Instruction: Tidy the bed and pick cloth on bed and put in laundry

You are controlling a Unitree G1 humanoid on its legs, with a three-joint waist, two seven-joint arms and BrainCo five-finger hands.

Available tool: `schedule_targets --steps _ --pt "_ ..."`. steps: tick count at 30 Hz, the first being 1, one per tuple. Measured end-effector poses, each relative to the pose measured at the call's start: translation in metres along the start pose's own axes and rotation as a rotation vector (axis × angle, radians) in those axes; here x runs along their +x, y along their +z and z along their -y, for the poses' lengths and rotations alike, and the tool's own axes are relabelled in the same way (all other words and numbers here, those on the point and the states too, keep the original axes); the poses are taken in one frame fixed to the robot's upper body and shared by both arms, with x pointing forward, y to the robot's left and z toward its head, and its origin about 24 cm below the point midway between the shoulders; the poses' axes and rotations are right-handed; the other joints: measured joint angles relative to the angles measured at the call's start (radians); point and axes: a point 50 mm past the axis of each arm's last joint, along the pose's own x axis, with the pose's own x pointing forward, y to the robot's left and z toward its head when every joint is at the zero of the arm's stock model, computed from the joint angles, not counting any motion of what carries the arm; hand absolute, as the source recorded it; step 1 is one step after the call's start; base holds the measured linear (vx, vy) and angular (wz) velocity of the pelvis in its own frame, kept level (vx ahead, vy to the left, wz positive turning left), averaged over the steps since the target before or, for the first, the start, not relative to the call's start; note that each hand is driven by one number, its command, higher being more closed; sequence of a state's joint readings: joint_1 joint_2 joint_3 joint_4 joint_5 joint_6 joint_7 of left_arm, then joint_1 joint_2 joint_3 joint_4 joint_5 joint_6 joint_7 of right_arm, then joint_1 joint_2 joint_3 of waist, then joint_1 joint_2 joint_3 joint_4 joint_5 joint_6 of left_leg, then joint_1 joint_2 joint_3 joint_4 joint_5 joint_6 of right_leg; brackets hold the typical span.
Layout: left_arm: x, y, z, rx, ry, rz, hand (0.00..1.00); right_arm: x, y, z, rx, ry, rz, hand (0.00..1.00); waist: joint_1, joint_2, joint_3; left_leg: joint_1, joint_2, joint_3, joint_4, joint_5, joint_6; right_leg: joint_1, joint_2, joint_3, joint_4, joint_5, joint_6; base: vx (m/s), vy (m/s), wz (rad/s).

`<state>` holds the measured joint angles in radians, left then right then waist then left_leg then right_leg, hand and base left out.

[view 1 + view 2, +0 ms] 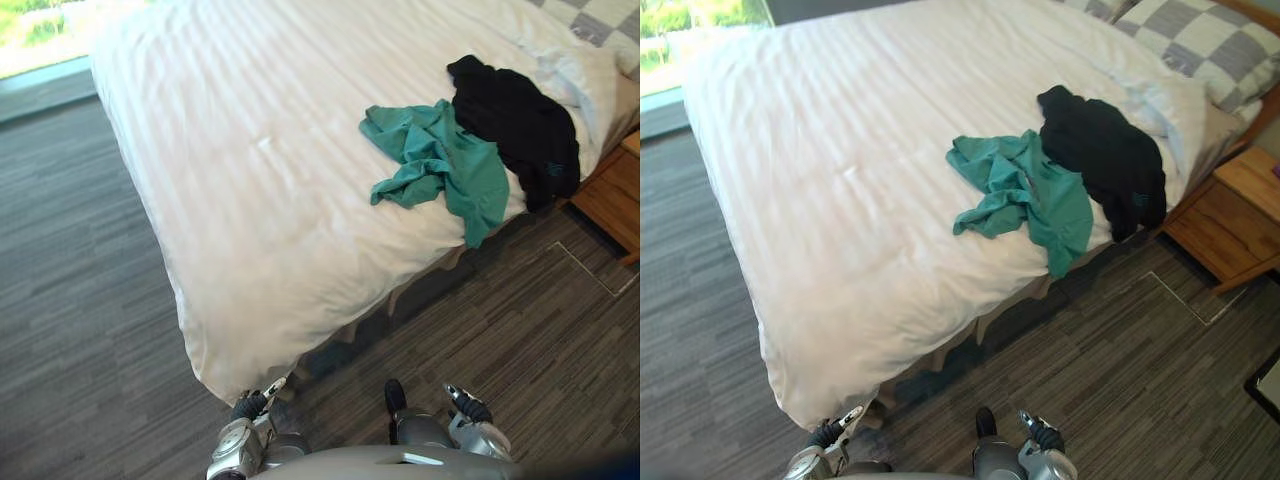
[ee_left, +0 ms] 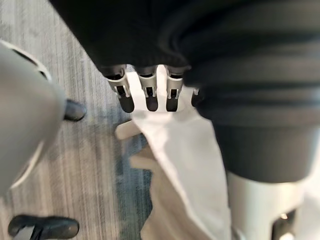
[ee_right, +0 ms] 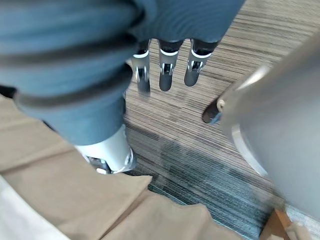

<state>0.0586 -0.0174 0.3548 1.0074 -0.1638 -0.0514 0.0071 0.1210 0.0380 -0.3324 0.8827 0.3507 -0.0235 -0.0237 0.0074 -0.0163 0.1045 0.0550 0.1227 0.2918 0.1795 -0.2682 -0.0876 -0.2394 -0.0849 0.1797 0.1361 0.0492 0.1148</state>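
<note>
A crumpled teal cloth (image 1: 440,165) lies on the white bed (image 1: 250,170) near its right edge, one end hanging over the side. A black cloth (image 1: 515,125) lies beside it towards the pillows, touching it and also drooping over the edge. My left hand (image 1: 250,405) hangs low by the bed's near corner, fingers (image 2: 147,95) straight and empty above the duvet corner (image 2: 185,165). My right hand (image 1: 465,403) hangs over the floor, fingers (image 3: 167,75) relaxed and holding nothing. Both hands are well short of the cloths.
Grey-and-white checked pillows (image 1: 1200,40) sit at the bed's head. A wooden nightstand (image 1: 1230,215) stands to the right of the bed. Striped dark carpet (image 1: 80,300) surrounds the bed, with a bright window (image 1: 40,40) at the far left. A tan bed skirt (image 3: 60,200) hangs below the duvet.
</note>
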Motion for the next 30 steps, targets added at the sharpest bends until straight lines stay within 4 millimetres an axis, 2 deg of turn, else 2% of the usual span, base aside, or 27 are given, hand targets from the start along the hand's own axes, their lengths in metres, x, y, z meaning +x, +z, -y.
schedule_targets --steps 1,3,4,5,6,7,9,12,13,15,16,17,18,19,20,21,22,23,24,25,26,27,30 --pt "0.0 -0.001 0.0 -0.001 0.0 -0.004 0.0 0.0 0.0 0.001 0.0 -0.003 0.001 0.0 -0.002 0.007 -0.004 -0.001 0.002 0.013 -0.005 0.005 0.006 -0.001 -0.005 -0.043 -0.01 0.014 -0.018 -0.11 0.048 -0.51" --pt "0.0 -0.001 0.003 -0.008 -0.004 -0.001 0.0 0.0 0.002 0.004 0.011 -0.026 0.006 0.0 -0.015 0.017 0.0 0.024 0.025 0.062 -0.021 0.012 0.009 -0.016 -0.067 -0.293 0.091 -0.041 -0.094 -0.06 0.009 -0.51" --pt "-0.001 -0.002 0.001 -0.01 0.001 -0.006 0.0 0.0 0.001 0.005 0.012 -0.032 0.004 0.0 -0.014 0.019 0.0 0.038 0.036 0.078 -0.025 0.014 0.005 -0.008 -0.068 -0.323 0.121 -0.048 -0.102 0.07 -0.068 -0.72" --pt "-0.001 -0.004 -0.002 -0.016 0.012 -0.009 0.0 0.0 -0.001 0.006 0.014 -0.039 -0.004 0.0 -0.011 0.016 -0.002 0.067 0.051 0.109 -0.037 0.018 -0.013 0.018 -0.052 -0.342 0.117 -0.062 -0.086 0.09 -0.099 -0.84" --pt "-0.001 -0.004 -0.002 -0.029 0.017 -0.011 0.0 0.0 -0.002 0.005 0.017 -0.039 -0.008 0.0 -0.01 0.019 -0.007 0.079 0.062 0.139 -0.052 0.026 -0.029 0.02 -0.023 -0.329 0.081 -0.046 -0.066 0.08 -0.115 -0.78" --pt "-0.001 -0.004 0.0 -0.032 0.016 -0.012 0.0 0.0 -0.003 0.006 0.016 -0.041 -0.008 0.0 -0.011 0.02 -0.016 0.079 0.07 0.142 -0.06 0.032 -0.037 0.02 -0.008 -0.326 0.062 -0.04 -0.065 0.05 -0.142 -0.66" --pt "-0.001 -0.005 0.003 -0.039 0.019 -0.016 0.0 -0.001 -0.003 0.015 0.037 -0.076 -0.013 0.0 -0.015 0.041 -0.014 0.087 0.095 0.175 -0.081 0.049 -0.041 0.019 0.051 -0.283 0.001 -0.012 -0.075 0.06 -0.164 -0.63" --pt "-0.002 -0.008 0.01 -0.019 0.0 -0.027 0.0 -0.001 -0.004 0.016 0.052 -0.086 -0.022 0.0 -0.015 0.044 -0.011 0.117 0.103 0.219 -0.089 0.069 -0.033 0.019 0.095 -0.227 -0.027 0.012 -0.093 0.04 -0.1 -0.76" --pt "-0.001 -0.007 0.011 -0.008 -0.005 -0.026 0.0 -0.001 -0.005 0.016 0.051 -0.084 -0.022 0.0 -0.018 0.042 -0.007 0.126 0.103 0.227 -0.083 0.071 -0.033 0.018 0.1 -0.216 -0.017 0.01 -0.096 0.01 -0.085 -0.62" --pt "-0.001 -0.006 0.015 0.007 -0.016 -0.025 0.0 -0.001 -0.005 0.015 0.05 -0.084 -0.023 0.0 -0.024 0.031 0.005 0.138 0.104 0.255 -0.048 0.071 -0.033 -0.001 0.102 -0.197 0.048 -0.035 -0.109 -0.02 -0.053 -0.42" --pt "-0.001 -0.005 0.014 0.008 -0.014 -0.02 0.0 -0.001 -0.007 0.014 0.052 -0.087 -0.028 0.0 -0.04 0.019 0.01 0.145 0.103 0.267 -0.025 0.071 -0.032 -0.035 0.087 -0.232 0.106 -0.095 -0.133 -0.03 -0.063 -0.45" --pt "-0.001 -0.006 0.012 0.01 -0.008 -0.022 0.0 -0.001 -0.007 0.012 0.051 -0.084 -0.028 0.0 -0.048 0.018 0.012 0.14 0.105 0.287 -0.015 0.072 -0.029 -0.052 0.05 -0.326 0.166 -0.163 -0.174 -0.01 -0.061 -0.47" --pt "-0.001 -0.006 0.01 0.012 -0.004 -0.024 0.0 -0.001 -0.007 0.012 0.049 -0.084 -0.027 0.0 -0.05 0.018 0.012 0.14 0.105 0.291 -0.012 0.071 -0.026 -0.063 0.033 -0.362 0.189 -0.181 -0.182 0.04 -0.059 -0.62" --pt "-0.001 -0.006 0.005 0.019 0.006 -0.023 0.0 -0.001 -0.008 0.012 0.047 -0.089 -0.034 0.0 -0.052 0.006 0.01 0.144 0.105 0.306 -0.004 0.067 -0.019 -0.083 -0.003 -0.439 0.231 -0.19 -0.192 0.05 -0.044 -0.56" --pt "-0.002 -0.006 0.004 0.021 0.009 -0.025 0.0 -0.001 -0.009 0.013 0.047 -0.093 -0.037 0.0 -0.052 0.007 0.01 0.147 0.106 0.308 -0.003 0.068 -0.018 -0.086 -0.011 -0.465 0.236 -0.19 -0.192 0.09 -0.07 -0.91" --pt "-0.002 -0.007 0.0 0.025 0.019 -0.028 0.0 -0.001 -0.009 0.014 0.039 -0.097 -0.04 0.0 -0.049 0.009 0.011 0.153 0.109 0.32 -0.001 0.084 0.007 -0.086 -0.025 -0.521 0.231 -0.19 -0.192 0.1 -0.079 -0.79" --pt "-0.002 -0.008 -0.003 0.028 0.024 -0.029 0.0 0.0 -0.009 0.013 0.026 -0.097 -0.04 0.0 -0.049 0.006 0.009 0.155 0.108 0.332 0.001 0.095 0.024 -0.087 -0.021 -0.525 0.221 -0.188 -0.19 0.13 -0.114 -1.02" --pt "-0.003 -0.009 -0.006 0.041 0.029 -0.035 0.0 0.0 -0.008 0.013 0.008 -0.096 -0.04 0.0 -0.051 0.004 0.008 0.151 0.111 0.342 0.019 0.118 0.058 -0.081 -0.005 -0.515 0.184 -0.173 -0.182 0.12 -0.103 -0.8" --pt "-0.003 -0.009 -0.007 0.054 0.026 -0.037 0.0 0.0 -0.007 0.014 0.0 -0.096 -0.038 0.0 -0.051 0.003 0.006 0.151 0.118 0.348 0.038 0.128 0.072 -0.071 0.013 -0.498 0.151 -0.151 -0.183 0.14 -0.089 -1.04" --pt "-0.003 -0.01 -0.01 0.075 0.027 -0.041 0.0 0.0 -0.007 0.017 -0.008 -0.102 -0.041 0.0 -0.049 0.011 0.009 0.147 0.13 0.352 0.067 0.131 0.067 -0.042 0.039 -0.453 0.07 -0.099 -0.188 0.16 0.005 -0.95" --pt "-0.004 -0.012 -0.008 0.084 0.022 -0.047 0.0 0.001 -0.007 0.016 -0.03 -0.103 -0.052 0.0 -0.049 0.019 0.013 0.147 0.11 0.325 0.048 0.095 0.04 -0.011 0.06 -0.422 -0.001 -0.05 -0.191 0.2 0.07 -1.01" --pt "-0.004 -0.011 -0.008 0.102 0.019 -0.047 0.0 0.003 -0.007 0.018 -0.058 -0.112 -0.065 0.0 -0.052 0.019 0.016 0.146 0.073 0.299 -0.001 0.047 0.031 0.031 0.073 -0.386 -0.072 -0.002 -0.204 0.14 0.088 -0.72" --pt "-0.003 -0.009 -0.011 0.117 0.022 -0.04 0.0 0.003 -0.008 0.019 -0.116 -0.109 -0.08 0.0 -0.052 0.003 0.028 0.129 0.018 0.301 -0.039 0.014 0.023 0.146 0.082 -0.323 -0.167 0.039 -0.185 0.14 0.124 -0.66"
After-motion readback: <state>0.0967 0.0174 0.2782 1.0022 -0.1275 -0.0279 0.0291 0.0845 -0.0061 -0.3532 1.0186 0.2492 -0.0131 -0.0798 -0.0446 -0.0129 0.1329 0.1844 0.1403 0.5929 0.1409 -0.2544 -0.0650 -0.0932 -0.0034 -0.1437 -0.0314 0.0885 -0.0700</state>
